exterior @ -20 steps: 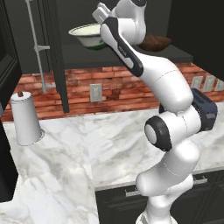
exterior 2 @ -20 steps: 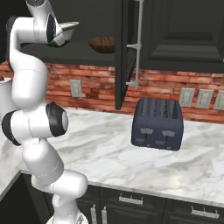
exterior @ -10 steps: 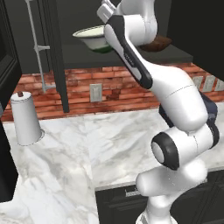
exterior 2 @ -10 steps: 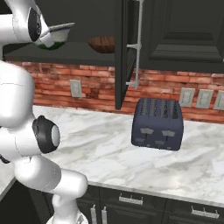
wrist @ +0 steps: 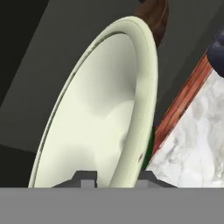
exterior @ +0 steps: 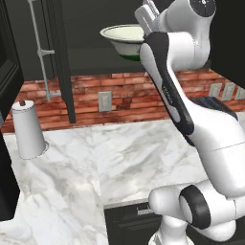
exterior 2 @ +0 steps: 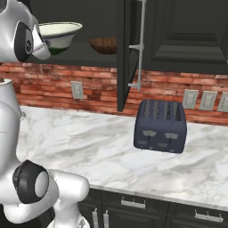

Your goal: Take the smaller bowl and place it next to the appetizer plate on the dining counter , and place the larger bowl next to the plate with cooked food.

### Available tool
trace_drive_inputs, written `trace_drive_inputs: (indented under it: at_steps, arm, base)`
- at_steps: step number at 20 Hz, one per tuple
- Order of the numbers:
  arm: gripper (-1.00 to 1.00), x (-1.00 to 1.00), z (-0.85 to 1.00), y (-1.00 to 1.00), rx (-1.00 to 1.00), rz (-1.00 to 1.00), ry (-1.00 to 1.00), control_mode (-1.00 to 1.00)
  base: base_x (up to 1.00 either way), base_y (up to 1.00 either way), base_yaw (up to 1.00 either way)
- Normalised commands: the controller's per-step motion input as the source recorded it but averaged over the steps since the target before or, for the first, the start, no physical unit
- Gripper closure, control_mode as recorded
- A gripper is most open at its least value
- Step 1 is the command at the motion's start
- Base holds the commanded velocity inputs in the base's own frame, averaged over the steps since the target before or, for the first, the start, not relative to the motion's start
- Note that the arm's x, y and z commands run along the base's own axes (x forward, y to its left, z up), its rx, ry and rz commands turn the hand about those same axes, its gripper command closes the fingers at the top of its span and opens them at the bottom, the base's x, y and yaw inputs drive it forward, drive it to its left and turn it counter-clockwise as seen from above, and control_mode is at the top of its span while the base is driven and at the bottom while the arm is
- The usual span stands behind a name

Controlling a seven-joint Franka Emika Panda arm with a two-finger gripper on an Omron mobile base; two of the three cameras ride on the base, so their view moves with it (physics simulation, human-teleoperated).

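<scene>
My gripper is shut on the rim of the larger bowl, a cream bowl with a dark rim line. One fingertip is inside the rim and the other is outside. The larger bowl hangs at shelf height in front of the open wall cabinet, with the hand to its right. Behind the larger bowl, the smaller bowl, brown and wooden, rests on the cabinet shelf. Its brown edge also shows past the larger bowl, the smaller bowl. The appetizer plate, the plate with cooked food and the dining counter are out of view.
An open dark cabinet door with a bar handle juts out right of the bowls. A dark blue toaster stands on the marble wall counter. A paper towel roll stands at the counter's left.
The arm's elbow and forearm have swung closer to the cameras. The larger bowl, still gripped, has shifted slightly rightward in the left base view. The counter things stay put.
</scene>
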Motion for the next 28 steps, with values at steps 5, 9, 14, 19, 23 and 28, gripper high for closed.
trace_drive_inputs:
  at_steps: [5, 9, 14, 19, 23, 28]
  arm:
    - [1.0, -1.0, -0.04, -0.48, 0.09, 0.0, 0.01, -1.0]
    - [1.0, -1.0, 0.0, -0.27, 0.04, 0.02, 0.04, -1.0]
    - [1.0, -1.0, 0.0, -0.24, 0.0, 0.0, 0.0, -1.0]
    - [1.0, -0.6, -0.04, -0.02, 0.0, -0.02, 0.01, 1.0]
    - [1.0, 0.0, 0.0, 0.0, 0.0, 0.0, 0.0, 1.0]
    - [1.0, 0.0, 0.0, 0.0, 0.0, 0.0, 0.0, 1.0]
  base:
    - [0.0, 0.0, 0.0]
    - [0.0, 0.0, 0.0]
    - [0.0, 0.0, 0.0]
    - [-0.4, 0.0, -0.01]
    - [-1.0, 0.0, 0.0]
    - [-1.0, -0.36, -0.1]
